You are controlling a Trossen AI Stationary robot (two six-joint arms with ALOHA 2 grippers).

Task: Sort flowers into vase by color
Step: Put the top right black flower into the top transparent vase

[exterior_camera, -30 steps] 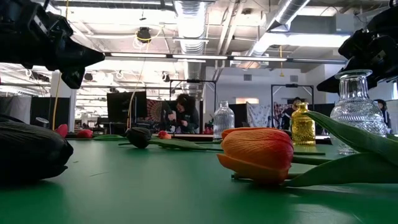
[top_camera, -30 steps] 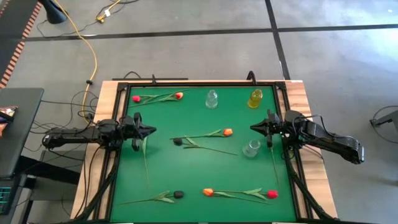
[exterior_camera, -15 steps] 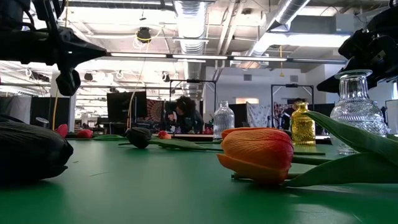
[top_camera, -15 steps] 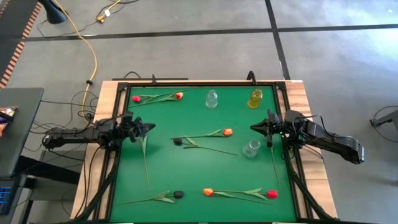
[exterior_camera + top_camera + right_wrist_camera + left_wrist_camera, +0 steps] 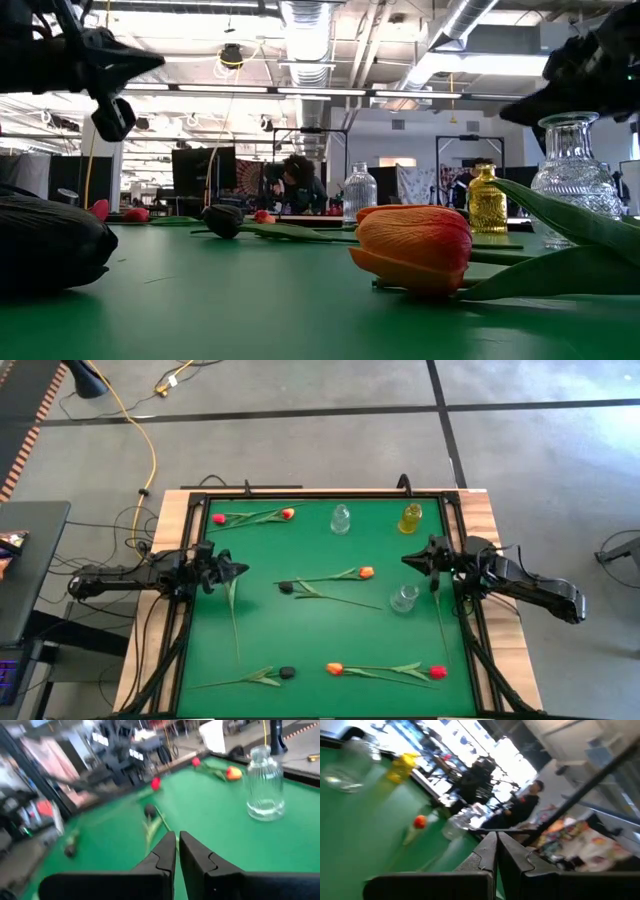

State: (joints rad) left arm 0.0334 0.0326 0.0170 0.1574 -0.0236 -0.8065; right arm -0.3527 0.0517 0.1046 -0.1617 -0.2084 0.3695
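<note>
Flowers on mat, between both claws

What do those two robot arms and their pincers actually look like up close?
Both are slim, jointed black arms. The left arm and right arm each taper to a pointed black gripper: left gripper, right gripper. Each gripper has two flat, angular dark fingers with stepped inner edges. No coloured markings show.
</note>
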